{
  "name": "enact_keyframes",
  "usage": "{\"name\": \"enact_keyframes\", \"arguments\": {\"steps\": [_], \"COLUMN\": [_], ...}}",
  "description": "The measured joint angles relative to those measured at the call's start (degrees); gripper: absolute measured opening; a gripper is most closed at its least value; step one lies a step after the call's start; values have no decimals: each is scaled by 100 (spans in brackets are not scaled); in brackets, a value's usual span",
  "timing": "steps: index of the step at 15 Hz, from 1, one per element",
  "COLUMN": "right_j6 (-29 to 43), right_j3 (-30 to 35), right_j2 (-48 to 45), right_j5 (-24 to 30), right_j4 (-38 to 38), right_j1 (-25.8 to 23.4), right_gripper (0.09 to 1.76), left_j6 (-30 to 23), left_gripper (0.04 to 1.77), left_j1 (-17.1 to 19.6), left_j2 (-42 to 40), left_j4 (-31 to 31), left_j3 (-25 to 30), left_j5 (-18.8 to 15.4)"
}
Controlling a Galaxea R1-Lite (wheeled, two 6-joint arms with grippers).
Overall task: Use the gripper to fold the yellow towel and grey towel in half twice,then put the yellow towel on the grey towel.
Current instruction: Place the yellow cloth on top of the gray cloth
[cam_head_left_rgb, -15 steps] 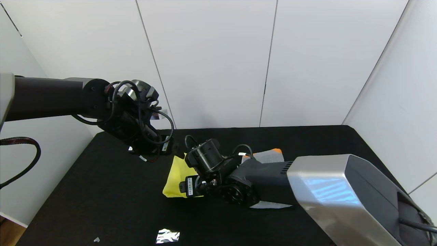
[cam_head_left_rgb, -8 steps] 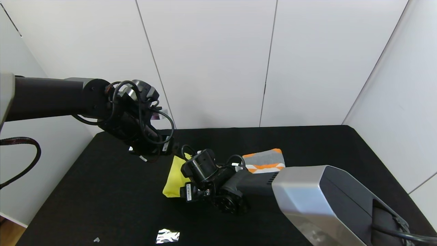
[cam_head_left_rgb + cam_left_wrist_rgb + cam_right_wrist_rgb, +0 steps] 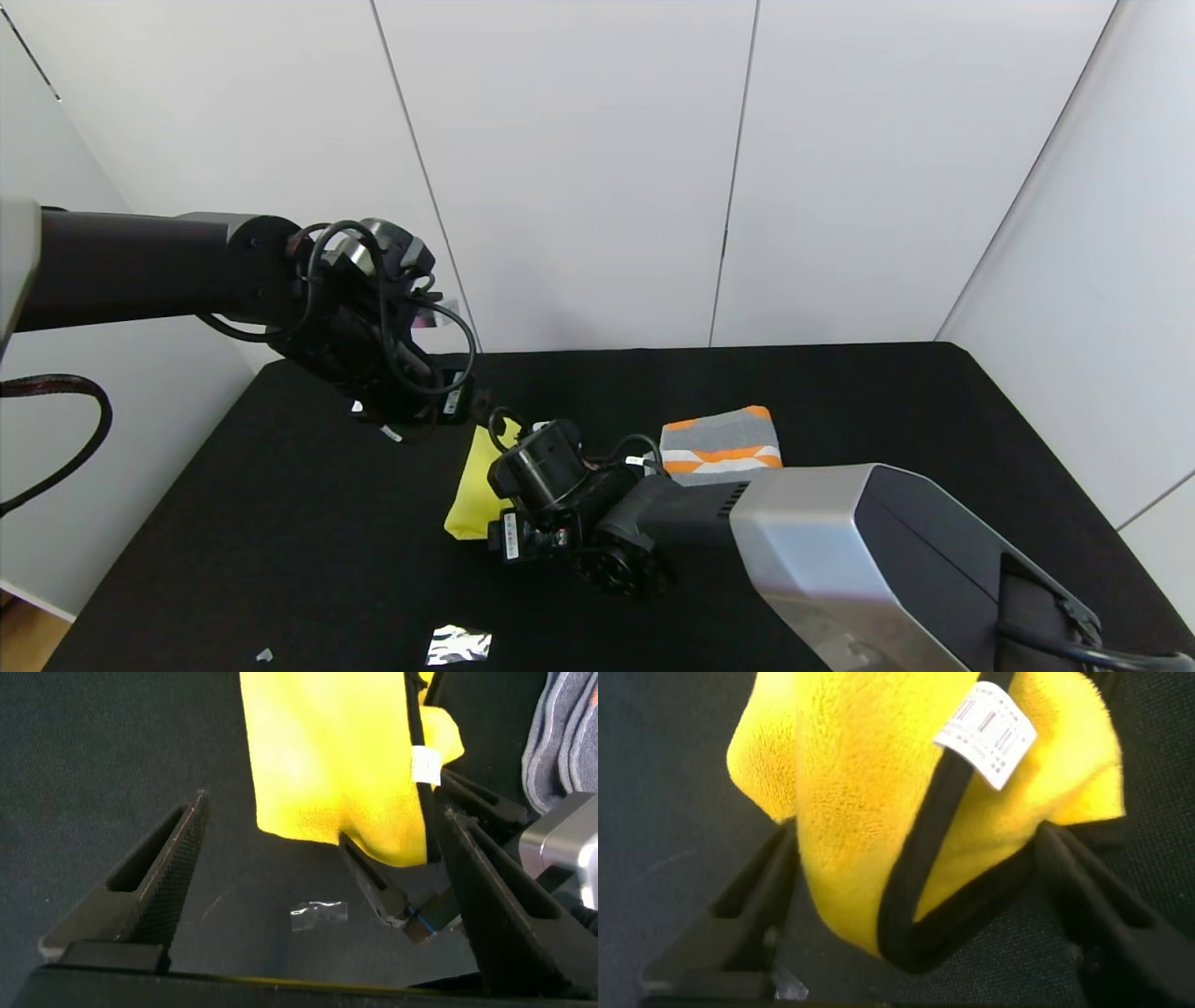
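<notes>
The yellow towel [image 3: 470,487] lies folded on the black table, its black trim and white tag [image 3: 985,728] facing my right wrist camera. My right gripper [image 3: 915,835] is low at the towel's near edge, open, with the bunched yellow towel [image 3: 859,803] between its spread fingers. One right finger [image 3: 374,877] reaches under the towel's corner [image 3: 327,756]. My left gripper [image 3: 325,807] hovers open and empty above the table at the towel's far side [image 3: 476,411]. The grey towel [image 3: 719,441] lies folded with orange patches, just right of the yellow one.
The black table [image 3: 280,523] is walled by white panels at the back and sides. A shiny foil scrap [image 3: 457,644] lies near the front edge. A clear tape scrap [image 3: 318,913] lies on the table under my left gripper.
My right arm has moved left and lower to the yellow towel's near edge, uncovering the grey towel. The left arm has not moved.
</notes>
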Motion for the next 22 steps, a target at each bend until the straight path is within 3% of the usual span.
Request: {"name": "enact_keyframes", "arguments": {"steps": [3, 7, 8, 9, 16, 22], "right_j6": [1, -2, -2, -2, -66, -911], "right_j3": [0, -2, -4, -4, 5, 96], "right_j2": [20, 41, 41, 41, -50, -428], "right_j5": [1, 6, 6, 6, 9, 4], "right_j4": [-20, -33, -35, -35, 26, 77], "right_j1": [-5, -24, -30, -33, -57, -111], "right_gripper": [117, 71, 25, 19, 19, 19], "left_j6": [0, 2, 2, 0, 2, 2], "left_gripper": [172, 172, 172, 172, 172, 172], "left_j1": [-5, -22, -33, -44, -63, -61], "left_j2": [-12, -22, -23, -23, -33, -45], "left_j4": [-2, 2, 2, 2, 2, 2], "left_j3": [22, 44, 50, 55, 69, 77], "left_j5": [0, 0, 0, 0, 0, -9]}}
